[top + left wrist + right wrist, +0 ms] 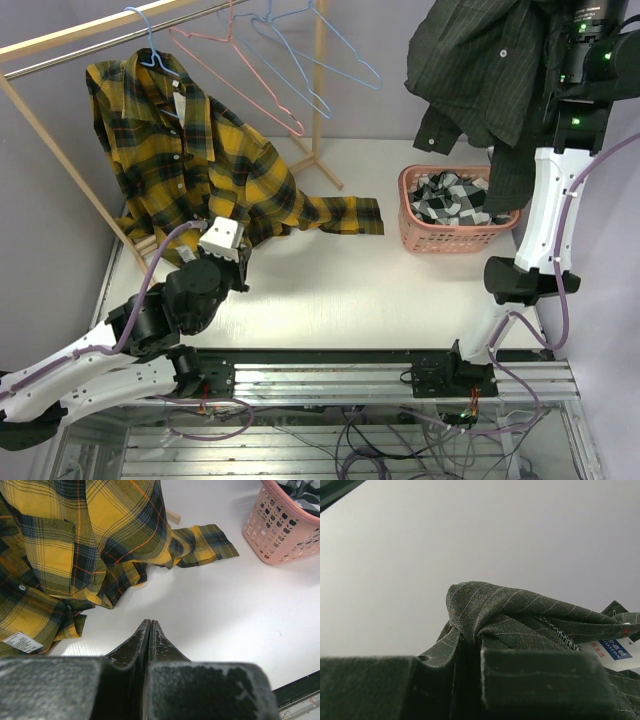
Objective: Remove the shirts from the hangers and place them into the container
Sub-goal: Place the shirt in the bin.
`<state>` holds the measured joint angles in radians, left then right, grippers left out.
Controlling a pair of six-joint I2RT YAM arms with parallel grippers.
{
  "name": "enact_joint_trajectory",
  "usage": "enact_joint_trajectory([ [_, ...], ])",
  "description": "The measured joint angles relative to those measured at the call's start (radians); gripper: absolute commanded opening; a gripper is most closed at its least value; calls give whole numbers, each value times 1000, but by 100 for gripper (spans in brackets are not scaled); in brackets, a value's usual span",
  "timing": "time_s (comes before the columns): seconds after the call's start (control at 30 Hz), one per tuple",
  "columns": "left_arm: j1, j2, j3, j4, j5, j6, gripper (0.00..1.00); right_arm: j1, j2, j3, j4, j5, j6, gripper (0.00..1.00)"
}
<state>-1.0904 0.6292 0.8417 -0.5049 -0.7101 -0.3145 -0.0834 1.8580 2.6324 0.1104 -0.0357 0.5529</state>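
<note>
Right arm's up at the upper right of the overhead view. My right gripper (470,642) is clamped on a fold of the dark pinstriped shirt (480,60), and the wrist view shows cloth bunched between the fingers. That shirt is off any hanger and dangles with its tail over the right end of the container (440,238), right of centre.

Inside the basket I see the black-and-white checked shirt (452,198), so I count that one as done. White shirt? I can't make it out anywhere. It may lie under the checked one, but I can't tell.

Along the rack pole (90,28) at the top, bare hangers (236,84), pink and light blue, carry nothing.

Upper left, the yellow plaid shirt (200,150) is on its light blue hanger (147,57), one sleeve trailing across the table (350,280) toward the middle. My left gripper (150,630) is pinched together on nothing, tips well above the table and just short of that shirt's hem.

My reckoning: one shirt is in for certain. The pinstriped one needs only lowering and letting go. The yellow plaid is left to do.
</note>
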Motion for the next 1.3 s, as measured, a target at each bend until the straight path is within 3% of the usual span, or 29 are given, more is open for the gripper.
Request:
enact_joint_trajectory([
  [0.5,0,-12,0,9,-2,0,7,0,37,-12,64,-11,58,0],
  [0.87,0,-4,-21,19,27,-12,7,-62,-315,-608,-16,43,-71,0],
  [1.3,0,54,-32,62,73,-19,7,-138,-470,-610,-33,49,-110,0],
])
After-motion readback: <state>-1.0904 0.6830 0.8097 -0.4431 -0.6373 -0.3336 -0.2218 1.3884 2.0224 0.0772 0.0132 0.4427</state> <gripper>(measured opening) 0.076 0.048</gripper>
